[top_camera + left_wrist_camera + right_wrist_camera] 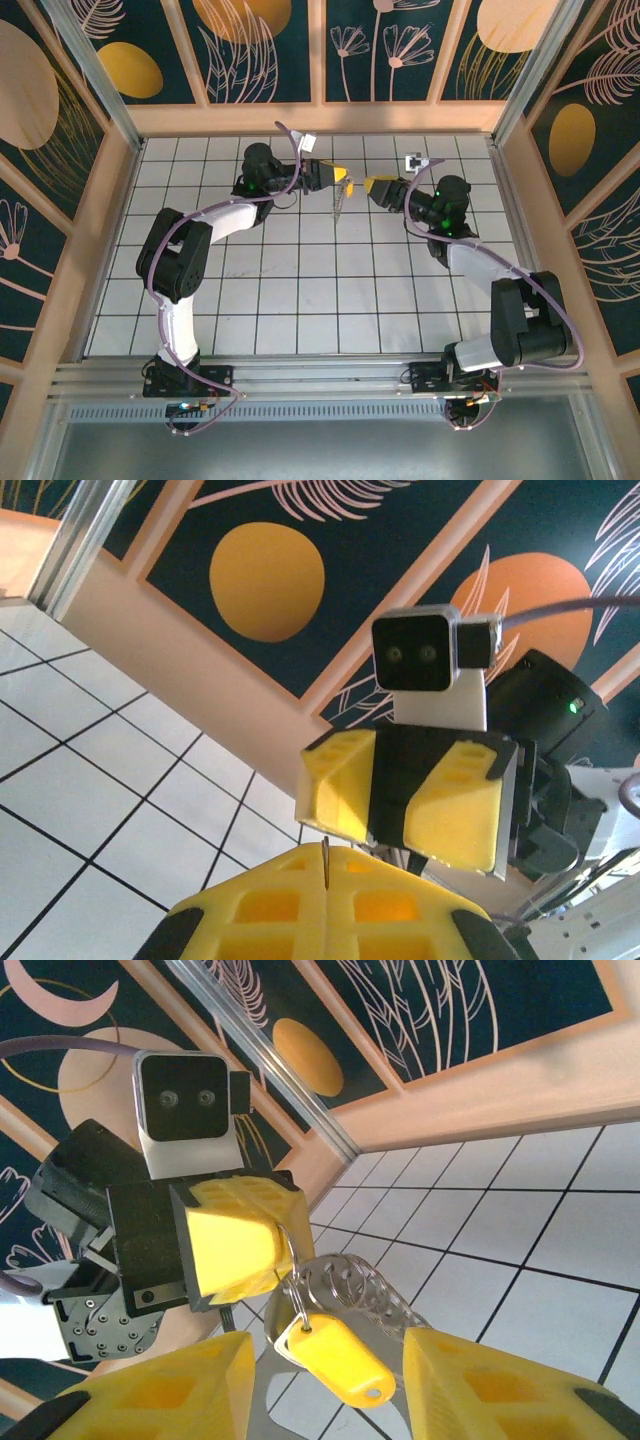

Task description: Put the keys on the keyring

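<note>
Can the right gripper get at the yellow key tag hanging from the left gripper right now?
Probably yes. The right gripper is open, its fingers just short of the yellow key tag, which dangles by the keyring from the shut left gripper, nothing in between.

my left gripper [345, 176]: over table [300, 290] far side, facing my right gripper [375, 186] | keyring [340, 205]: hangs from left gripper, ahead of right fingers [510, 1390]

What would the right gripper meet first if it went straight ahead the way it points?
Probably the yellow tag on the keyring that the shut left gripper holds; it hangs a little ahead of the right gripper's open fingers, though depth is unclear.
</note>
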You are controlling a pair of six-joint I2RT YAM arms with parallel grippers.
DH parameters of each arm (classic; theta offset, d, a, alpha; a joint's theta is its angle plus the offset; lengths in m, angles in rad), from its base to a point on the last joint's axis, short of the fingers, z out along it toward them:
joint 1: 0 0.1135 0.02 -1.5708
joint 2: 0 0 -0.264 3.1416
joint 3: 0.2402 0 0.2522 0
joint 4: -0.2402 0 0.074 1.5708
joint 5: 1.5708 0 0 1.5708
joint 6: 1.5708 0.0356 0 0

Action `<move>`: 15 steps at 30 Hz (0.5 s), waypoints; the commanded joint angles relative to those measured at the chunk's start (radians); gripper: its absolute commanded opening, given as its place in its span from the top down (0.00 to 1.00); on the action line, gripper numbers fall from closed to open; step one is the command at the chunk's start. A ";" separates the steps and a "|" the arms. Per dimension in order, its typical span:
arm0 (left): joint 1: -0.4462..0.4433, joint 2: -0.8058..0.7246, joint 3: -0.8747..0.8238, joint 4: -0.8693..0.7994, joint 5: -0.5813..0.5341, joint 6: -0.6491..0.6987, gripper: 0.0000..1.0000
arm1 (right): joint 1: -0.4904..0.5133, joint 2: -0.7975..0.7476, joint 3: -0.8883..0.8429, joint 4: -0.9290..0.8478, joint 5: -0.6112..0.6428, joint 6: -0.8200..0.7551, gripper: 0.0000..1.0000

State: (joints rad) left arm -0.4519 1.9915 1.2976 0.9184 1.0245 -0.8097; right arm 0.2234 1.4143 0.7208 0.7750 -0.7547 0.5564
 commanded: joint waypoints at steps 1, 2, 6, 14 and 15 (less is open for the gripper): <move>0.001 -0.046 -0.020 0.111 -0.027 -0.059 1.00 | 0.026 -0.024 -0.006 0.078 0.060 -0.022 0.56; 0.001 -0.047 -0.025 0.120 -0.027 -0.065 1.00 | 0.033 -0.021 -0.002 0.077 0.061 -0.025 0.56; -0.001 -0.051 -0.037 0.132 -0.029 -0.073 1.00 | 0.065 0.006 0.031 0.057 0.063 -0.048 0.57; -0.004 -0.061 -0.043 0.134 -0.027 -0.071 1.00 | 0.099 0.060 0.092 0.023 0.072 -0.074 0.58; -0.004 -0.063 -0.044 0.134 -0.027 -0.071 1.00 | 0.101 0.067 0.097 0.019 0.074 -0.076 0.58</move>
State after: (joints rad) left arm -0.4519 1.9759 1.2545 0.9920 1.0046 -0.8700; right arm 0.3164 1.4647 0.7765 0.7849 -0.6956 0.5095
